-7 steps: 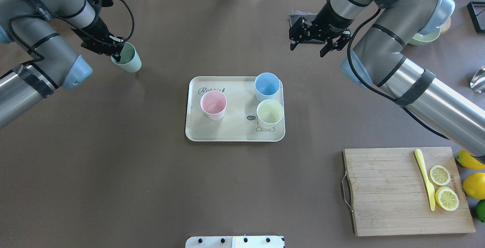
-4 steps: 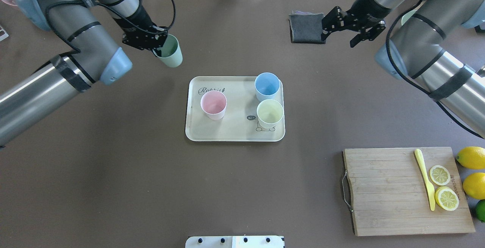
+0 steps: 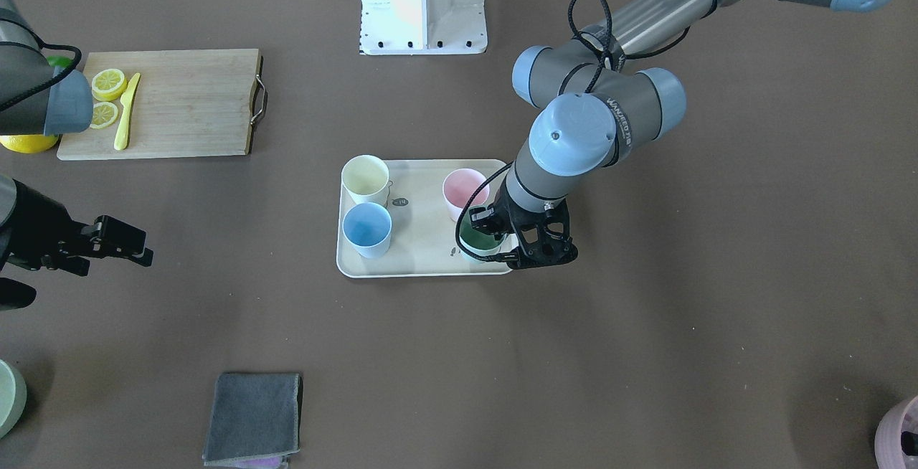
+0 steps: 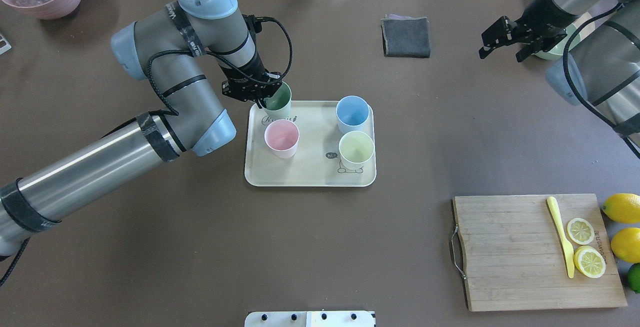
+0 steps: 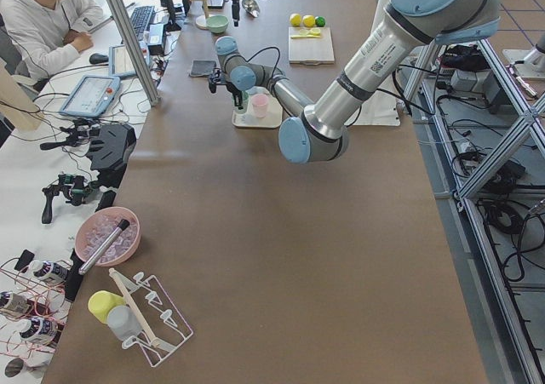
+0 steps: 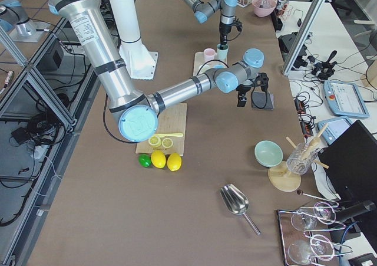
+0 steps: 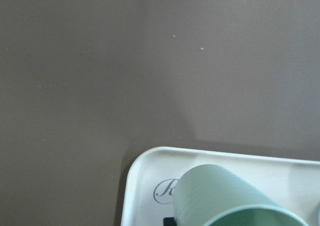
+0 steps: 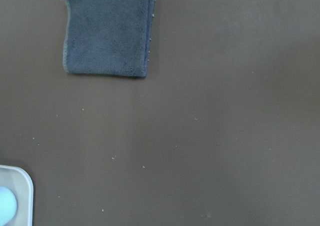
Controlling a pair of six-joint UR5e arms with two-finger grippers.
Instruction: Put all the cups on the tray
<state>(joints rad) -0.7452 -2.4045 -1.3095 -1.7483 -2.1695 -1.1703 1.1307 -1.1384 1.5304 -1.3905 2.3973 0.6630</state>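
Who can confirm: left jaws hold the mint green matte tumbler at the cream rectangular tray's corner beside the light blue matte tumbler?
Wrong neighbour. The left jaws hold the mint green matte tumbler at the corner of the cream rectangular tray beside the pink matte tumbler; the light blue matte tumbler stands at the other end. The overhead exterior view shows it.

The pink cup (image 4: 281,138), blue cup (image 4: 352,113) and yellow cup (image 4: 356,149) stand upright on the cream tray (image 4: 310,169), mint cup (image 4: 279,98) over its corner.
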